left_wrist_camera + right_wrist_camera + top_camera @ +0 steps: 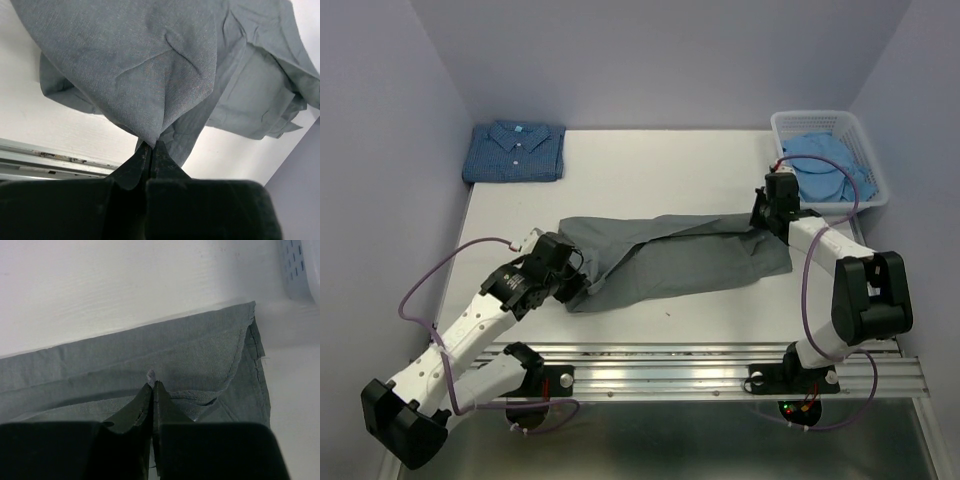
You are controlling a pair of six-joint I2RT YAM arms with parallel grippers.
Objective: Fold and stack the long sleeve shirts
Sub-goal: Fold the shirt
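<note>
A small pale label (519, 129) is showing inside the collar of the dark blue shirt (515, 155), too small to read. That shirt is lying folded in the far left corner of the surface (660, 165), its edges squared and just short of the left edge. The grey shirt (680, 255) is lying stretched in a long band across the near half, running from the near left towards the right, partly folded over itself, with one straight hem facing the far side. The left hand (151, 146) is pinching a peak of the grey cloth at its left end, fingertips pressed together on the fabric. The right hand (153, 386) is gripping the right end in the same tight way, with a tuft of cloth poking out between its tips. The pale blue shirt (820, 170) is sitting bunched in the white basket (868, 160) at the far right corner, and the right end of the grey shirt is lying near that basket. Bare surface is showing between the dark blue shirt and the basket, and a narrow strip is showing between the grey shirt and the metal rail (700, 372) at the near edge.
</note>
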